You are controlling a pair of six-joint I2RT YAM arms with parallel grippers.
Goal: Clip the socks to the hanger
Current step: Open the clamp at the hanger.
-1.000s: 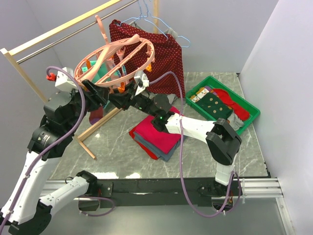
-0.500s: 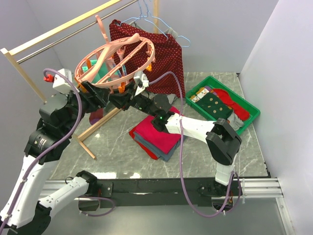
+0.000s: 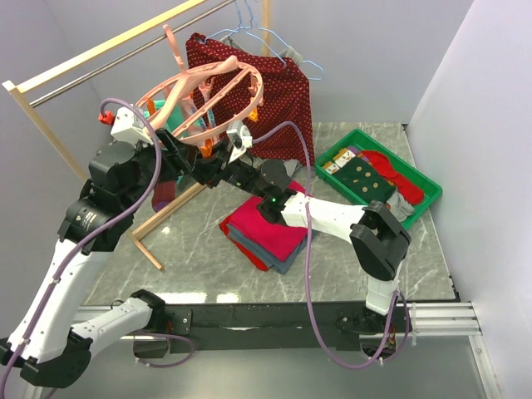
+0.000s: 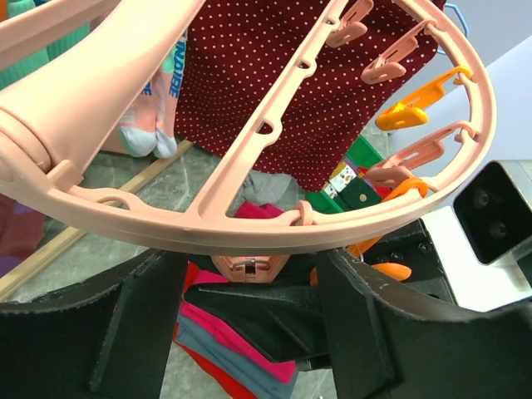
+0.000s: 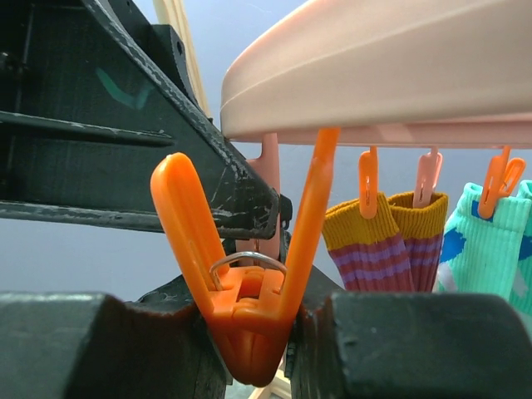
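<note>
Right gripper is clenching the lower body of an orange clip, with one black finger pressing each side, at bottom centre of the right wrist view. Left gripper is standing released at the bottom of the left wrist view. Its fingers are lying apart either side of a pink clip without touching it. The left gripper's black frame is crowding the upper left of the right wrist view, close behind the orange clip.

The hanger is hanging directly above both grippers, its rim crossing just over their fingers. In the top view its ring is reading as a tilted oval, long axis running lower left to upper right, with the hook pointing toward the top of the frame. A striped sock and a teal sock are hanging clipped under the rim, left of the right gripper.

A dotted dark red garment is hanging behind. A folded cloth stack is lying below centre. A green tray holding more socks is sitting at centre right, well apart.
</note>
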